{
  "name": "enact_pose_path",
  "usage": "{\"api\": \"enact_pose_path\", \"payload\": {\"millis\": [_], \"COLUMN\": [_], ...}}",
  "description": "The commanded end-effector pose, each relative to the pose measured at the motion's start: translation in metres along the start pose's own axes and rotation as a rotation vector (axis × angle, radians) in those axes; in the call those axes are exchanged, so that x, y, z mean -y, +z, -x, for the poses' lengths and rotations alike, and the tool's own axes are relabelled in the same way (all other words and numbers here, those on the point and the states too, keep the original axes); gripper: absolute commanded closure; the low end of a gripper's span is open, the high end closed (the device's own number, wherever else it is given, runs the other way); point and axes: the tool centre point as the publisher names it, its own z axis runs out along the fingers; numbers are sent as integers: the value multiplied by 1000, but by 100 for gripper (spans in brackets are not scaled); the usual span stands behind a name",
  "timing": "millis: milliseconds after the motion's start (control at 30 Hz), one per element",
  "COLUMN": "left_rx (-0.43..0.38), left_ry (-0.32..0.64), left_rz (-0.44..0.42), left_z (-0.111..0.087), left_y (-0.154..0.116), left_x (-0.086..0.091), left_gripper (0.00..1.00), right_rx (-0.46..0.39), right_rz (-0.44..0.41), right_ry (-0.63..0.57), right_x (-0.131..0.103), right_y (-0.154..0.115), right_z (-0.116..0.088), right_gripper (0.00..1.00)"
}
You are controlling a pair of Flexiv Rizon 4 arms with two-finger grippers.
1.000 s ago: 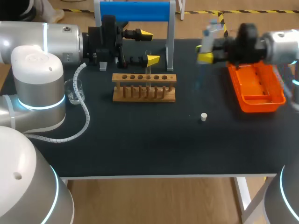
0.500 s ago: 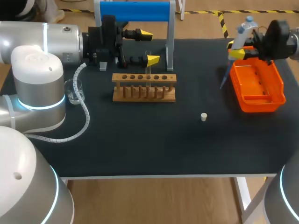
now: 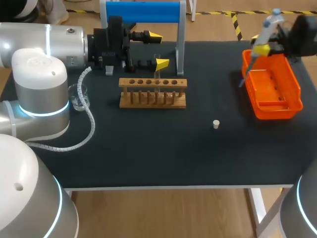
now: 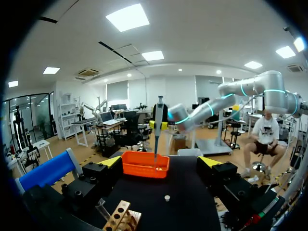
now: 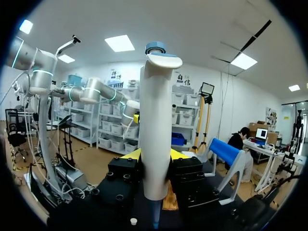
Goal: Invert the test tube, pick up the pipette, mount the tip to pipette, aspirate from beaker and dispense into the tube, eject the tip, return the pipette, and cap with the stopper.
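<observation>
Black matting covers the table [image 3: 148, 158], with a wooden test tube rack [image 3: 152, 92] near its middle. A clear glass test tube [image 3: 157, 62] stands upright at the rack's far side. The left gripper [image 3: 157, 49] hovers there with its fingers spread wide, holding nothing; whether one tip touches the tube I cannot tell. A small glass beaker [image 3: 78, 96] sits well left of the rack, and a small white stopper [image 3: 216, 124] lies alone to the rack's right.

At the right edge, the right gripper [image 3: 265, 47] clamps a white pipette with a blue cap [image 3: 268, 25], its thin tip tilted over the left edge of the orange plastic tray [image 3: 272, 106]. The right wrist view shows both fingers pressing the pipette's body from two sides. The left wrist view shows the tip pointing down into the tray.
</observation>
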Motion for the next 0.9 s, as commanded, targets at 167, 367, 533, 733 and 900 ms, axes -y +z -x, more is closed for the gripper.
{"api": "enact_pose_path", "payload": {"millis": [167,367,533,733,900], "left_rx": [2,2,2,2,2], "left_ry": [1,1,1,1,1], "left_rz": [-3,-3,-3,-3,-3], "left_z": [0,0,0,0,0], "left_y": [0,0,0,0,0], "left_x": [-1,-1,-1,-1,-1], "left_gripper": [0,0,0,0,0], "right_rx": [-28,-45,-45,-50,-79], "right_rz": [-5,-12,1,7,13], "right_ry": [-30,-42,-44,-13,-3], "right_x": [-17,-9,5,23,34], "right_y": [-65,-94,-108,-117,-121], "right_z": [-5,-1,4,13,18], "right_gripper": [100,100,100,100,100]}}
